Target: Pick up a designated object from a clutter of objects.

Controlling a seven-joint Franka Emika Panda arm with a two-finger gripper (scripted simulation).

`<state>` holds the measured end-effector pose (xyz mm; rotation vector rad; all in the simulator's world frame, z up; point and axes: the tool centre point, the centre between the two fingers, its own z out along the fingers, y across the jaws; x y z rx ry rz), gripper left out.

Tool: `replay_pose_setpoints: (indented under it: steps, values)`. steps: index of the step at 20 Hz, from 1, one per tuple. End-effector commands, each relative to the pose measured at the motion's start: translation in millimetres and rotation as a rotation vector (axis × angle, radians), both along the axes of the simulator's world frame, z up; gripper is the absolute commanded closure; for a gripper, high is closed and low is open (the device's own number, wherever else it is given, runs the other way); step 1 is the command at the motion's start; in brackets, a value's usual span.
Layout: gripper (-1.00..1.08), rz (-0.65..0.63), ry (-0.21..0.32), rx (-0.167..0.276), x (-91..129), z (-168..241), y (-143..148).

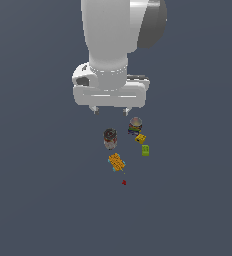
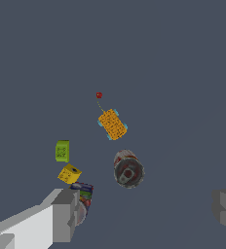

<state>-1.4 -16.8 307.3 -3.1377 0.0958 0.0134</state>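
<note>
The lime-green block (image 1: 145, 150) lies on the grey floor at the exterior view's right edge of the clutter; it also shows in the wrist view (image 2: 62, 151). Beside it sit the yellow cube (image 1: 141, 138) (image 2: 69, 173), one dark-topped can, one can with a pale, pinkish top, the orange-yellow patterned block (image 1: 117, 162) (image 2: 112, 124) and a red speck (image 1: 123, 182) (image 2: 99, 95). My gripper (image 1: 111, 110) (image 2: 146, 211) is open and empty, hovering above the cans, well above the floor. One can (image 2: 128, 170) lies between my fingers (image 2: 64, 214) in the wrist view; the other (image 2: 82, 199) is partly hidden behind one.
The arm's white body (image 1: 113, 45) fills the upper middle of the exterior view. The plain dark grey floor (image 1: 38, 200) stretches all around the small clutter.
</note>
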Motion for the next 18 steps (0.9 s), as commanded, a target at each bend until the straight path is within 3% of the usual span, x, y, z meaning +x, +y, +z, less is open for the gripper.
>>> replay_pose_setpoints:
  steps: [1,11,18]
  values:
    - [-0.92,0.0,0.0,0.0,0,0,0]
    - [-0.92,0.005,-0.011,0.031,-1,6,16]
    - [-0.92,0.003,-0.01,0.026,2,-3,20]
